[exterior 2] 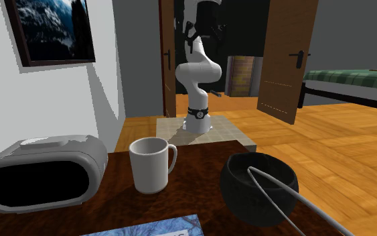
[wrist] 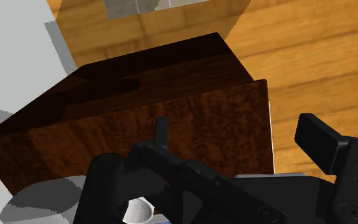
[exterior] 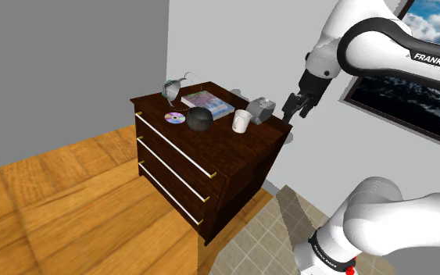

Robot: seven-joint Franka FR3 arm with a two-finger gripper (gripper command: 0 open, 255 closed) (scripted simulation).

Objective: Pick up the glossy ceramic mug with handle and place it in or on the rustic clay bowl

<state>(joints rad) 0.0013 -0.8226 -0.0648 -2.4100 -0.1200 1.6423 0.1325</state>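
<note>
gripper (exterior: 293, 112) hangs off the dresser's (exterior: 210, 168) edge on the shoulder view's right, fingers apart, open air around it; white mug (exterior: 242, 121) sits near that edge; dark bowl (exterior: 199, 119) just beside

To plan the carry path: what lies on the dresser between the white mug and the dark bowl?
Nothing; the second exterior view shows bare dark wood of the dresser top between mug and bowl.

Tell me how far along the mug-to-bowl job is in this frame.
Done: nothing visible. The white mug stands upright on the dresser, beside the dark bowl and apart from it. In hand: the gripper hovers raised beside the dresser, away from the mug, fingers open and empty. Left: reach the mug, grasp, lift, set it in the bowl.
</note>
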